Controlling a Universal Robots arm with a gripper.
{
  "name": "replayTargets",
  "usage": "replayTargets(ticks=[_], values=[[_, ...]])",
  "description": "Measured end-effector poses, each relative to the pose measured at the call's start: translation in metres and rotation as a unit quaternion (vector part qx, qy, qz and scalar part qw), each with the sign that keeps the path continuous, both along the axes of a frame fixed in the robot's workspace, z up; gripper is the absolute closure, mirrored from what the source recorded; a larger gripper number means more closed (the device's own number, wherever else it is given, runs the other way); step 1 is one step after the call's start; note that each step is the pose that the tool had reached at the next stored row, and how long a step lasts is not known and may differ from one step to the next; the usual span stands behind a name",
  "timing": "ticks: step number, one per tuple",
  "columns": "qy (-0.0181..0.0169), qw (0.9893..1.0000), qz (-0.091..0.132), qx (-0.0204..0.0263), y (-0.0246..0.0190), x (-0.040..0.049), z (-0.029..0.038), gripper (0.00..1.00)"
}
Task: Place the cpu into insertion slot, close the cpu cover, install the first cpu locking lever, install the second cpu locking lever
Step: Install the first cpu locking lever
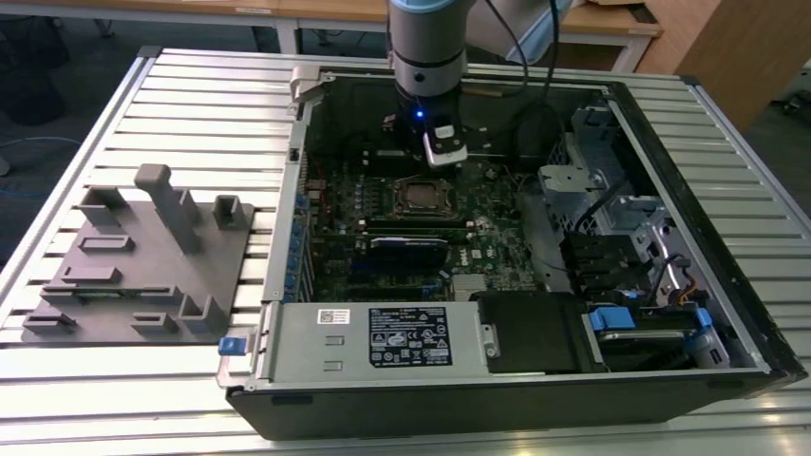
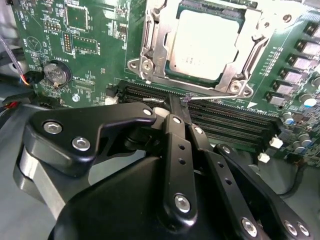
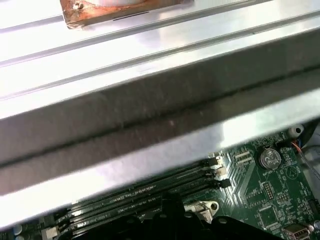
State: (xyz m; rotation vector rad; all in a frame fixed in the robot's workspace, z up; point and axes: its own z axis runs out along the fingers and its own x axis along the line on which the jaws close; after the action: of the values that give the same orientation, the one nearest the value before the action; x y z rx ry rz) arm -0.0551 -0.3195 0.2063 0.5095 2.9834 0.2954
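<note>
- While the arm reaches down into the open black tower computer case (image 1: 507,418) on the slatted aluminium worktop (image 1: 190,95), the cpu (image 2: 207,42), a small flat square chip with a dull silver metal top, lies seated in the square insertion slot (image 1: 419,195) on the green circuit board (image 2: 90,60).
- The cpu cover (image 2: 155,45), a thin silvery metal frame, is folded down over the chip, its large window framing the metal top.
- A thin silvery wire locking lever (image 2: 212,95) runs low along the socket edge nearest the arm.
- The black two-fingered tool (image 2: 175,107) has its fingers drawn together, tips meeting just beside the lever's free end; whether they pinch it cannot be told.
- The tips hang over the long black memory slots (image 2: 230,120), which run just beside the socket.
- In the exterior view, the grey metal drive cage (image 1: 571,185) stands apart on the exterior view's right of the socket, and a grey moulded fixture (image 1: 140,256) sits on the worktop outside the case at the exterior view's left.
</note>
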Motion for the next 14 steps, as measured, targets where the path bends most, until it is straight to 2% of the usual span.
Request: replayTargets(ticks=[5,11,14], values=[[-0.0087,1.0,-0.003,-0.0011,0.0014,-0.0002,-0.0005,0.9],[-0.0101,0.9999,-0.004,-0.003,0.0016,-0.0002,-0.0008,0.9],[-0.0117,0.9998,-0.005,-0.0121,0.0018,-0.0003,-0.0015,0.9]])
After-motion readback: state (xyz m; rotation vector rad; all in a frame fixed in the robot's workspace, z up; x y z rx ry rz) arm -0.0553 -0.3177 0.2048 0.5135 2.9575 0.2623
